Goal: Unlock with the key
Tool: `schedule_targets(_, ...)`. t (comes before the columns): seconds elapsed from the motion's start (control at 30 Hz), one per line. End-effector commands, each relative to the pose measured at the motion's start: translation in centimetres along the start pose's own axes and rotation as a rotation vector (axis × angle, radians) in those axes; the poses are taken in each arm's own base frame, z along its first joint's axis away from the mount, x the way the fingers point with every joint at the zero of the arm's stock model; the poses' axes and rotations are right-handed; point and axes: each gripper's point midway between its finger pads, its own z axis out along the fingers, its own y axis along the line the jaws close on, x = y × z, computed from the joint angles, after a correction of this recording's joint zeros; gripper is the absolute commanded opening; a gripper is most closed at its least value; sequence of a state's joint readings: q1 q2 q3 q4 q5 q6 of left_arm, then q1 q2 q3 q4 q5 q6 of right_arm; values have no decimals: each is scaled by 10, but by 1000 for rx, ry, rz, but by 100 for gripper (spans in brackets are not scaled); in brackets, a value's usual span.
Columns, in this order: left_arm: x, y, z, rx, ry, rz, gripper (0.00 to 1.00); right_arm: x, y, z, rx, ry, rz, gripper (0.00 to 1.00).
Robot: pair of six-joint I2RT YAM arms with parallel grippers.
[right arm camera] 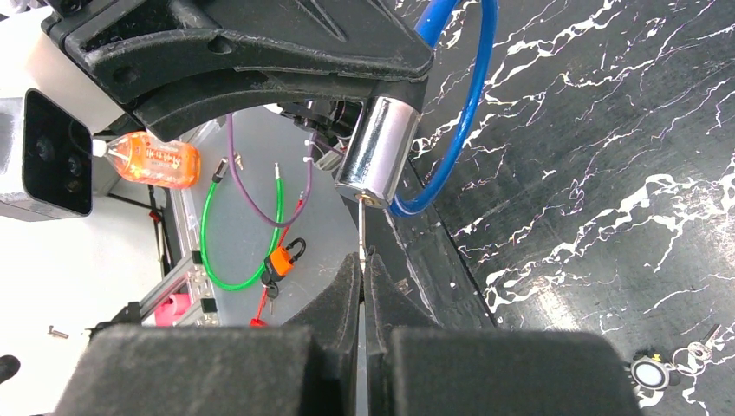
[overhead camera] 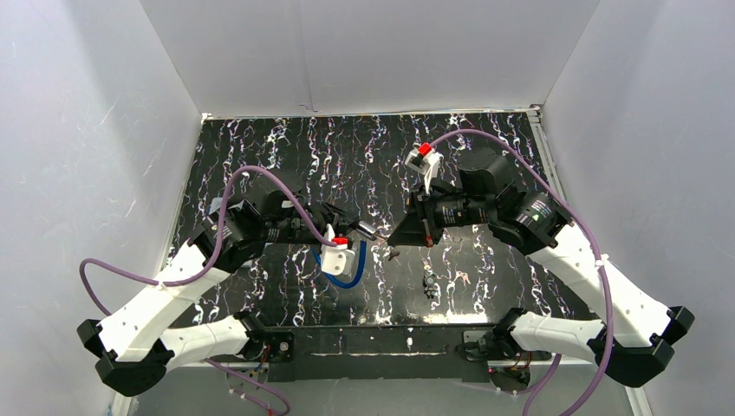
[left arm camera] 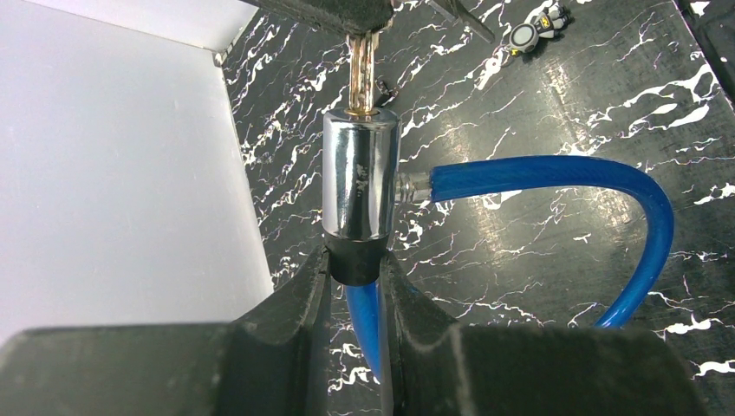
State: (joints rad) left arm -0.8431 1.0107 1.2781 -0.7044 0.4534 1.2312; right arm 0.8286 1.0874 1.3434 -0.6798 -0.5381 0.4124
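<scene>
Cable lock held above the marbled table [overhead camera: 286, 147], near its centre. The left gripper [left arm camera: 354, 262] is clamped narrowly on the black six o'clock end of the chrome lock cylinder [left arm camera: 360, 173]. The right gripper [right arm camera: 362, 273], pinched fully shut, holds the key [right arm camera: 361, 227], whose blade enters the cylinder at twelve o'clock in the left wrist view. Insertion appears unfinished, and the blue cable [left arm camera: 555, 169], leaving at three o'clock, still forms a closed loop, so the turn and release seemingly remain.
</scene>
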Motion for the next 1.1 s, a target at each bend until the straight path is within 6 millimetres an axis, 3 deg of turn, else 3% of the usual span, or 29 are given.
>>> schedule_targets(0.0,-16,10,-8,-42,-46,46,0,-10,1,2,-17,-33,-21,1)
schedule_targets(0.37,-15,8,-8,-40,-48,54,0,-4,-10,5,6,-21,0,1)
schedule_targets(0.73,-14,6,-6,-31,-43,49,0,-9,-2,-1,-19,-40,-16,1)
schedule_targets(1.07,-5,6,-2,-33,-10,41,0,0,-3,-11,4,-42,-22,1)
